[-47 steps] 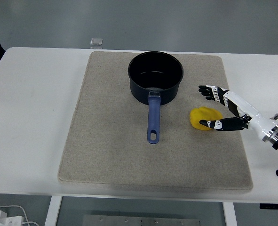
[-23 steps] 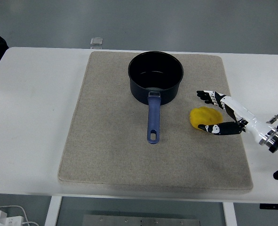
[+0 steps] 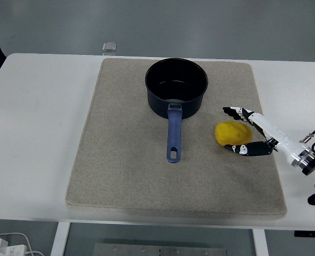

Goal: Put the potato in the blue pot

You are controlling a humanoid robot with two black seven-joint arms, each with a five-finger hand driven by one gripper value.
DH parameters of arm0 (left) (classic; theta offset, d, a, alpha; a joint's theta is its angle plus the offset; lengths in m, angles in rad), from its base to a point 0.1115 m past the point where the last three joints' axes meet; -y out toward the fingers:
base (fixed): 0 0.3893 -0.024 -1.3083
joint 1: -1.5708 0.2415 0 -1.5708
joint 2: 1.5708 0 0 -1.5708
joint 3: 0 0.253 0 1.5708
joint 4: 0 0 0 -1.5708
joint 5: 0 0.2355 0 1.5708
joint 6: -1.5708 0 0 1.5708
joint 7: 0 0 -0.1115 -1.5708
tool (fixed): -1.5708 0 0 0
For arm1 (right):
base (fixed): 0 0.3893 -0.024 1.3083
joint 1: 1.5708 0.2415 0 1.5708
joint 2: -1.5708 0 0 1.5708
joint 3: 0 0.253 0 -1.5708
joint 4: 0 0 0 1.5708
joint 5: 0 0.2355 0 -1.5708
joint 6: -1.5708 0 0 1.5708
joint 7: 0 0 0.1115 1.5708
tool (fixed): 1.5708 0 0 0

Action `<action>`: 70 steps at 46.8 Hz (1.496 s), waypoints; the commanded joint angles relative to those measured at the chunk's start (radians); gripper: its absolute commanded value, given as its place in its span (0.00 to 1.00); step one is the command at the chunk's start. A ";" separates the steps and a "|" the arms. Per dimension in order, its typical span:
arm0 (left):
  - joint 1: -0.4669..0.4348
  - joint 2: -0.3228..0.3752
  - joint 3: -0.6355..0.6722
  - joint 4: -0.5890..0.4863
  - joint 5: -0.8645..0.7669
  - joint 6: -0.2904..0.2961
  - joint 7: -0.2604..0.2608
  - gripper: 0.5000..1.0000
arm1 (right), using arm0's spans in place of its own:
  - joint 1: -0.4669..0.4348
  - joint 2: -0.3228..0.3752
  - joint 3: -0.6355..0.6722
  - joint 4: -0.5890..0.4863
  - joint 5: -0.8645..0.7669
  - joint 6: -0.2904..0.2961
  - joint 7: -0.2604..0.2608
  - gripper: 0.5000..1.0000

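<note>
Head view: right hand [image 3: 251, 132] spread around potato [image 3: 232, 133].

text: none legible | labels: none | brands: none | numbers: 0 readable

Lab: white table [image 3: 40, 133], grey floor [image 3: 200, 26]

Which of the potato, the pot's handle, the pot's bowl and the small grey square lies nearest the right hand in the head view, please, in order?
From the right hand:
1. potato, just left.
2. bowl, behind.
3. handle, mat centre.
4. grey square, far edge.
</note>
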 commanded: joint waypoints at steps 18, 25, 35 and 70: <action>0.000 0.000 0.000 -0.002 0.000 0.000 0.000 1.00 | 0.002 -0.001 -0.020 -0.018 -0.002 -0.002 0.000 0.49; 0.000 0.000 0.000 -0.002 0.000 0.000 0.000 1.00 | 0.002 -0.001 -0.021 -0.018 -0.002 -0.002 0.000 0.33; 0.000 0.000 0.000 -0.005 0.000 0.000 0.000 1.00 | 0.002 -0.001 -0.037 -0.018 -0.002 0.006 0.029 0.00; 0.000 0.000 0.002 0.000 0.000 0.000 0.000 1.00 | 0.008 0.000 -0.041 -0.018 -0.002 -0.002 0.055 0.00</action>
